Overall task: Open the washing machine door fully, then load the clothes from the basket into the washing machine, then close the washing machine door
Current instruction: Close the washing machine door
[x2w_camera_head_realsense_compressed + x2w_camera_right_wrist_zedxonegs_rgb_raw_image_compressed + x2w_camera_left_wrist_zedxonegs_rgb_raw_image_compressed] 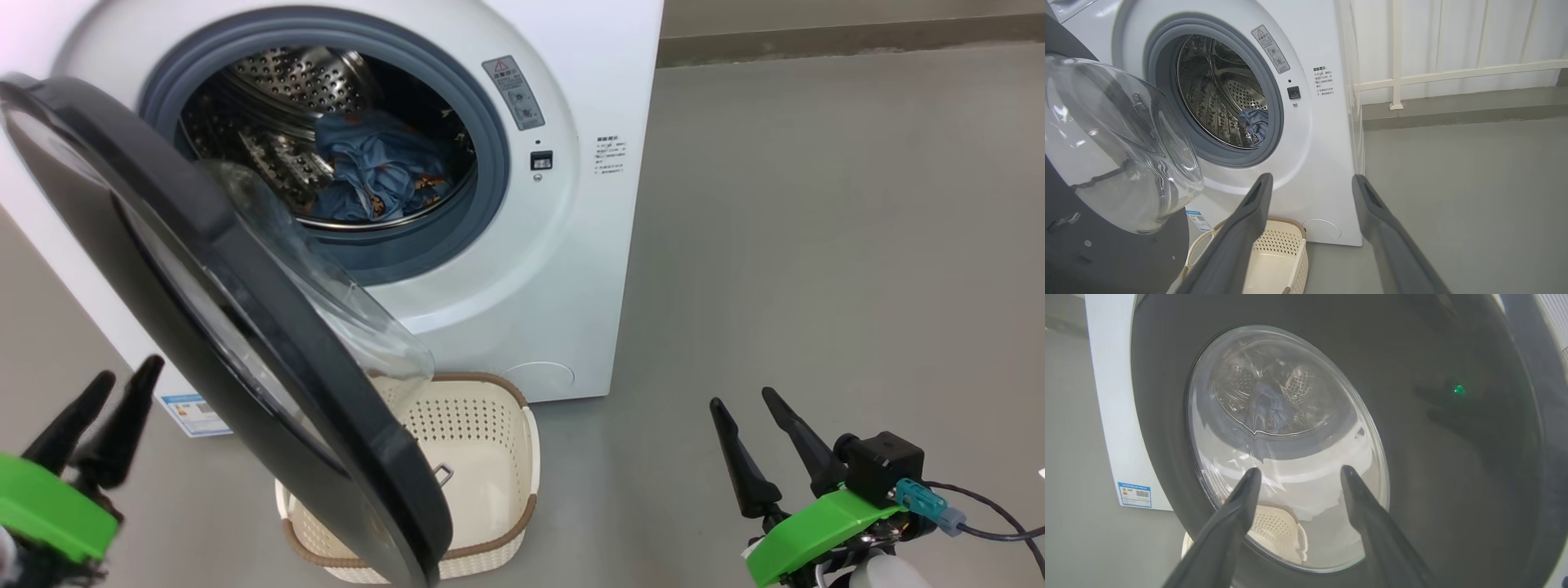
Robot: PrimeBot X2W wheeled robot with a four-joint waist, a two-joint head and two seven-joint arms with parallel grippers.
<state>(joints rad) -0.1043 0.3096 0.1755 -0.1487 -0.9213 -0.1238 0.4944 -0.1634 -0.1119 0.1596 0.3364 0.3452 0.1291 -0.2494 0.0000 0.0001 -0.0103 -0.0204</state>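
Black-rimmed washing machine door [269,343] stands ajar just beside the spread, empty left end effector [131,367].

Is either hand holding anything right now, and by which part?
Nothing is held. The left hand is open, facing the door; the right hand is open and empty too.

Bare laundry area: white front-loading washing machine [571,286]; cream laundry basket [465,420]; grey concrete floor [816,245]; white railing [1396,53]
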